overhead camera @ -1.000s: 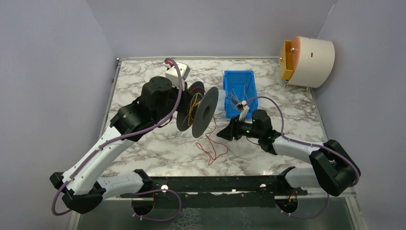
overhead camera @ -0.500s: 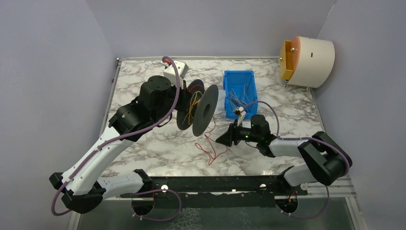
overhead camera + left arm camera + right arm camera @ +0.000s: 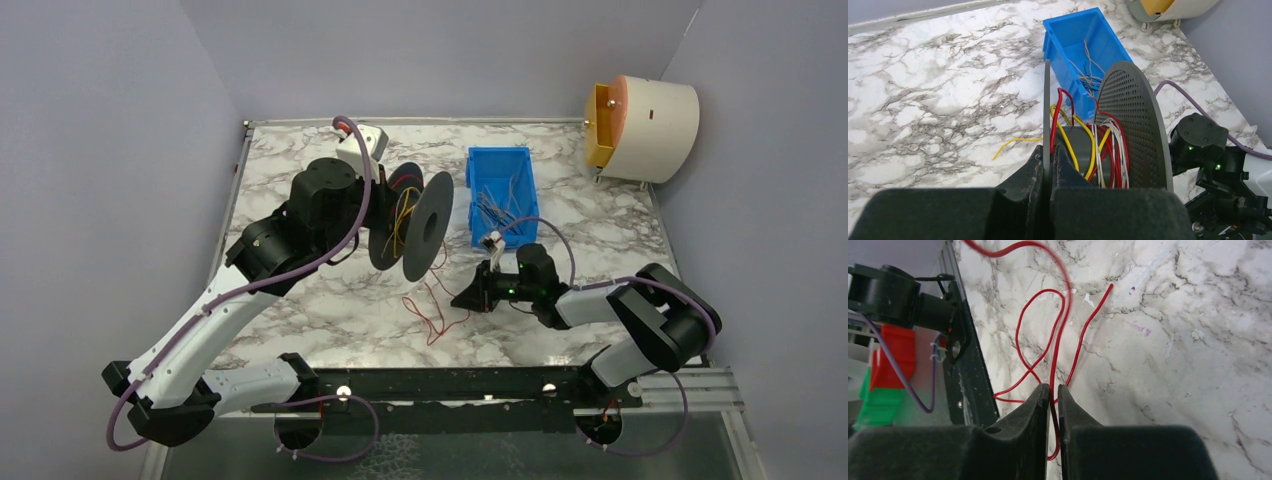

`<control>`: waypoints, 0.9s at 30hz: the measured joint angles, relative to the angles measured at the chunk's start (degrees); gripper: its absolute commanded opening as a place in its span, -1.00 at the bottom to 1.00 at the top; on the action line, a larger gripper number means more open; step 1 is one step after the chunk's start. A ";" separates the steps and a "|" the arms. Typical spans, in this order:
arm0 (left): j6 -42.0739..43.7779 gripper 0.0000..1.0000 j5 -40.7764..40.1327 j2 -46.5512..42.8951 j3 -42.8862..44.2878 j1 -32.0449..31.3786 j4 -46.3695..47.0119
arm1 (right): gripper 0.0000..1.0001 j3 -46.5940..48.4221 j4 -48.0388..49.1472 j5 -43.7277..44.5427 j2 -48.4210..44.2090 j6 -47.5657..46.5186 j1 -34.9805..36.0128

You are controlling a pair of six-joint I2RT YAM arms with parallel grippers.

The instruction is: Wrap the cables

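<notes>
My left gripper [image 3: 1051,150] is shut on the near flange of the black spool [image 3: 425,230] and holds it above the table, left of centre. Red, yellow and white cables [image 3: 1098,145] are wound on the spool's core. A long red cable [image 3: 432,305] trails from the spool down onto the marble in loops. My right gripper [image 3: 465,297] is low over the table and shut on this red cable [image 3: 1058,340], which passes between its fingertips [image 3: 1040,395]. A loose yellow cable end [image 3: 1013,144] sticks out from the spool in the air.
A blue bin [image 3: 500,190] with more thin wires stands behind the right gripper; it also shows in the left wrist view [image 3: 1078,50]. A white and orange drum [image 3: 645,125] sits at the back right. A white box [image 3: 362,145] is mounted on the left arm. The black base rail [image 3: 450,385] runs along the near edge.
My right gripper has dropped lower and drawn back toward the near edge, and the red loops on the table have shifted left. The left arm has tilted the spool slightly.
</notes>
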 measured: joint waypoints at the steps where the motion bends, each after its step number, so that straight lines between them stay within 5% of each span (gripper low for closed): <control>1: -0.07 -1.00 -0.20 -0.04 0.00 -0.02 0.07 | -0.97 0.00 0.00 -0.09 0.04 -0.02 0.17; 9: -1.18 -1.00 -4.39 -0.42 -0.04 0.00 2.56 | -0.98 0.00 -2.86 0.70 -3.74 -0.52 4.33; 18: -1.99 -1.00 -13.07 0.70 -2.97 0.00 9.14 | -0.98 0.74 -12.46 7.15 -18.18 -0.26 13.57; 27: -2.58 -1.00 -20.61 6.19 -6.27 0.02 14.01 | -0.98 11.82 -26.14 12.66 -22.53 -2.03 21.51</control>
